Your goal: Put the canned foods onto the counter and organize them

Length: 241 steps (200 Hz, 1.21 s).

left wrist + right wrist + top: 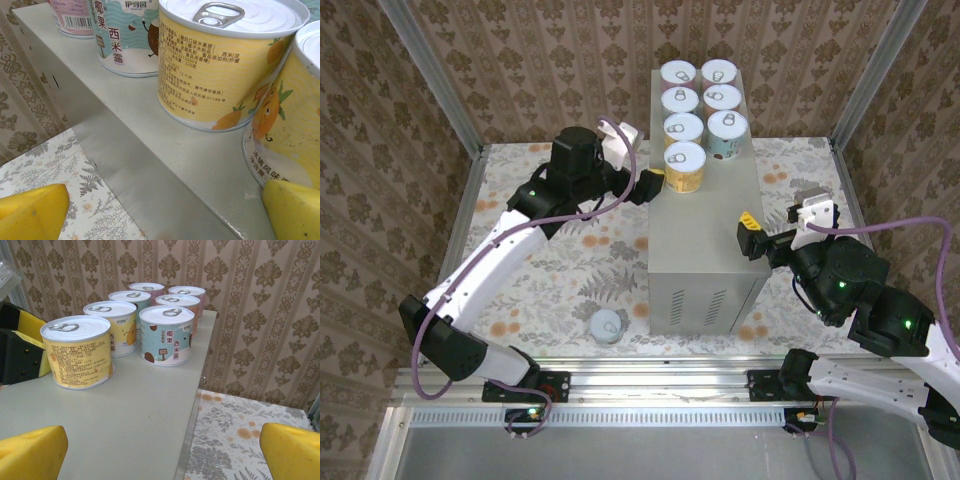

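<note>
Floral walls, floral floor. My left gripper gapes wide, empty, just beside a yellow can; my right gripper likewise wide, empty. Seven cans stand paired on the grey counter; one stray can lies on the floor, unplaced.

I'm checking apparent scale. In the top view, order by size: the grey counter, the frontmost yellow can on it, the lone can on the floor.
1. counter, clearly largest.
2-3. yellow can, then floor can; the yellow one stands higher, nearer the camera, so looks larger.
</note>
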{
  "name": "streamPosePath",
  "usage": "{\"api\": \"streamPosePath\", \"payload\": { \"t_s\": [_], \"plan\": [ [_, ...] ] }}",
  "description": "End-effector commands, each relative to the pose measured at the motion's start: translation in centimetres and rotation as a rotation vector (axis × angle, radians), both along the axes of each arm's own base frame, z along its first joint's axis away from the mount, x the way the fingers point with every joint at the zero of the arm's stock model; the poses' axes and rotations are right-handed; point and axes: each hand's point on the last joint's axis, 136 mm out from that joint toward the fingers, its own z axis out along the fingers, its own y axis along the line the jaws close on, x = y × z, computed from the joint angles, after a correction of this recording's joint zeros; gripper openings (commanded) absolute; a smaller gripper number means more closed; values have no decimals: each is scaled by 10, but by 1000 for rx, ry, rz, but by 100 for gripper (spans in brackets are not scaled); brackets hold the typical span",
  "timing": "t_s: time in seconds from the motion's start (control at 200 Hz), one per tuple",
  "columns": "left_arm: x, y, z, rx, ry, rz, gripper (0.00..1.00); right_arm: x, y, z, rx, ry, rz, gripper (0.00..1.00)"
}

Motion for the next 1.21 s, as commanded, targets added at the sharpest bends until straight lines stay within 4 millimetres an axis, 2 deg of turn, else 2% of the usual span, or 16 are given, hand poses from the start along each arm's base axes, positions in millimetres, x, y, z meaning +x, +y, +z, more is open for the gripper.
{"api": "streamPosePath", "payload": {
  "t_s": [0.0,0.2,0.34,0.48,0.61,0.77,0.945,1.055,1.2],
  "plan": [
    [7,3,-11,26,33,15,100,2,3,-4,9,9,7,100],
    [8,6,-12,28,35,27,100,1,2,-4,11,11,8,100],
    [8,18,-10,13,43,60,100,1,6,-4,-2,11,29,100],
    [-1,31,-7,1,46,69,100,1,11,-3,-20,14,53,100],
    [-8,43,-16,32,80,81,100,2,18,-5,-39,20,82,100],
    [-27,62,-26,68,107,106,100,1,32,-10,-91,47,145,100],
    [-60,90,-58,150,229,137,100,-9,52,-6,-142,84,285,100],
    [-85,105,-93,187,371,166,100,-18,72,-11,-200,144,409,100],
    [-116,116,-143,160,555,218,100,-31,102,-19,-247,231,576,100]
  ]
}}
